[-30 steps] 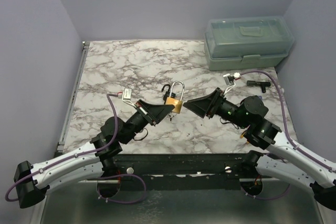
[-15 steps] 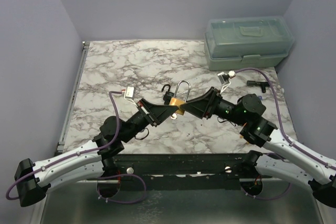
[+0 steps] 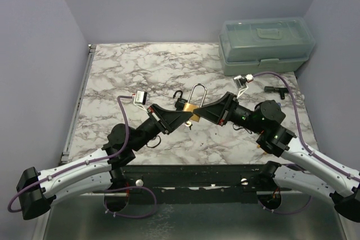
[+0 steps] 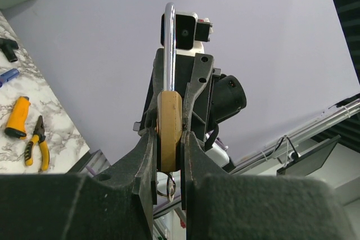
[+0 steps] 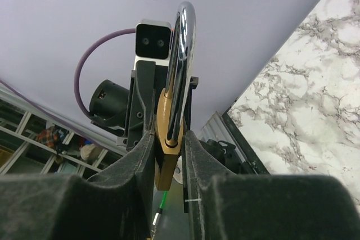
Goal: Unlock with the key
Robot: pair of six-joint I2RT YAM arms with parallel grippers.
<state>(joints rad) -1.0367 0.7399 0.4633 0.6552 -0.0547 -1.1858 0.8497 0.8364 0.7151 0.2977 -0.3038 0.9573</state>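
A brass padlock point(image 3: 191, 108) with a steel shackle point(image 3: 198, 93) is held upright above the middle of the marble table point(image 3: 129, 71). My left gripper point(image 3: 183, 115) is shut on the padlock body from the left; the left wrist view shows the body point(image 4: 169, 130) pinched between my fingers. A key ring point(image 4: 167, 186) hangs under the body; the key itself is hidden. My right gripper point(image 3: 201, 113) meets it from the right, jaws closed on the same body point(image 5: 170, 150), the shackle point(image 5: 183, 54) rising above.
A green lidded box point(image 3: 264, 46) stands at the back right. A black part point(image 3: 274, 90) lies near the right edge, a black hook point(image 3: 178, 95) behind the padlock. Orange-handled pliers point(image 4: 36, 144) and other small tools lie on the table's right side.
My right gripper moved left to the padlock and closed its jaws around the body. My left gripper raised the padlock slightly and shifted it right.
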